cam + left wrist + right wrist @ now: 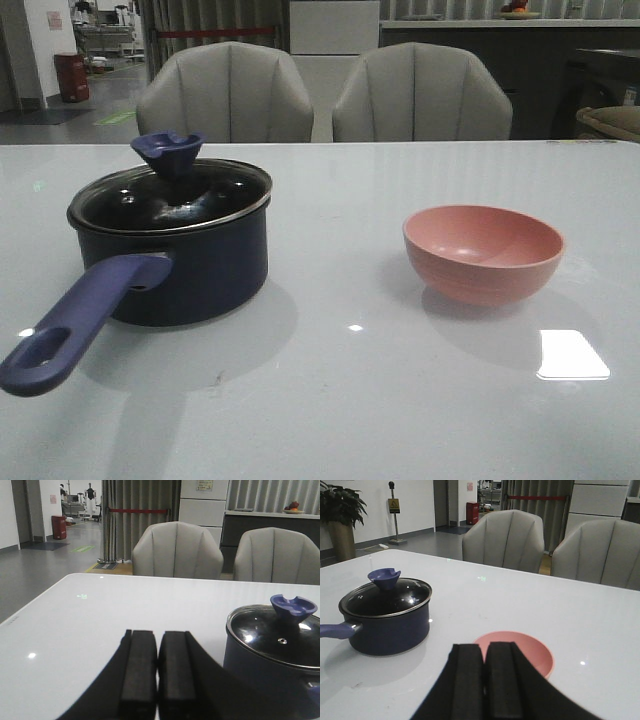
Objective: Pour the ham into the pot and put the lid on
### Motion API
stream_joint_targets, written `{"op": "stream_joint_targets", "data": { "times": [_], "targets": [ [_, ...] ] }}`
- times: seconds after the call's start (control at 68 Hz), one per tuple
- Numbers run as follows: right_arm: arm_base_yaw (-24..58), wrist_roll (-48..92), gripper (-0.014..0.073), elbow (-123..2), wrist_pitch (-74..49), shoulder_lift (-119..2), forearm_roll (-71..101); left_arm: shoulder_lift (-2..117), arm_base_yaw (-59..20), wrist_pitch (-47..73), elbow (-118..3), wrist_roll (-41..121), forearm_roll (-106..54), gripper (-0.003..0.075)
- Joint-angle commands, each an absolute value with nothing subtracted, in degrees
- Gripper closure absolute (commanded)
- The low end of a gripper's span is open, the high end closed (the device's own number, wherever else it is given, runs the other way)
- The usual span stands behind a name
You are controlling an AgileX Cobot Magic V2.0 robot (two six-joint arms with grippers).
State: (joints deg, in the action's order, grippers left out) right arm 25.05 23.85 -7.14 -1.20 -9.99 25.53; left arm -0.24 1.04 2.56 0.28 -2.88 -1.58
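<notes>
**Pot Covered, Bowl Upright, Both Hands Closed and Free**

The pot (185, 265) is a round, dark navy saucepan with smooth, glossy walls. It stands on the white, reflective desk (340, 400), at 9 o'clock from the pink bowl (483, 252) in the front view and well apart from it. One long purple-blue handle (75, 325) runs from the pot wall toward 7 o'clock; an oval hole pierces it near the tip.

The lid (170, 195) sits on the pot rim. It is a glass disc bound by a bright steel rim and carries a flared purple-blue knob (168, 152) at its centre. Reflections on the dark glass hide the pot interior, so the ham cannot be made out in any view.

The bowl is a smooth, matte, hemispherical shell, standing upright. The visible part of its inner wall is bare; its floor is hidden in the front view.

The left hand (156, 675) shows two flat black pads pressed together, gripping nothing; the pot stands near it, cut off by the frame edge. The right hand (485, 685) likewise has its pads together with nothing between them and covers the near rim of the bowl.

Two grey upholstered chairs (225, 92) stand beyond the far desk edge.
</notes>
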Motion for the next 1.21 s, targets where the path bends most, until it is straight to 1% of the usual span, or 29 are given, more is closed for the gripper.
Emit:
{"op": "stream_joint_targets", "data": {
  "times": [0.0,0.779,0.868,0.956,1.029,1.191],
  "targets": [
    [25.04,24.13,0.0446,-8.66,3.14,-10.40,25.80,-1.40,0.65,-1.83,1.47,-3.61,-1.49,0.0587],
    [25.04,24.13,0.0446,-7.83,4.55,-10.40,25.80,-1.40,0.65,-1.83,1.47,-3.61,-1.49,0.0587],
    [24.70,24.06,0.0446,-6.44,5.56,-10.40,21.88,-1.40,0.65,-1.83,1.47,-3.61,-1.49,0.0587],
    [22.69,20.62,0.0446,-5.30,5.49,-9.34,14.38,-1.40,0.65,-1.83,1.47,-3.61,-1.49,0.0587],
    [18.72,13.75,0.0446,-4.33,4.60,-7.08,8.17,-1.40,0.65,-1.83,1.47,-3.61,-1.49,0.0587],
    [10.55,4.32,0.0446,-2.48,0.94,-1.25,3.42,-1.40,0.65,-1.83,1.47,-3.61,-1.49,0.0587]
  ]
}}
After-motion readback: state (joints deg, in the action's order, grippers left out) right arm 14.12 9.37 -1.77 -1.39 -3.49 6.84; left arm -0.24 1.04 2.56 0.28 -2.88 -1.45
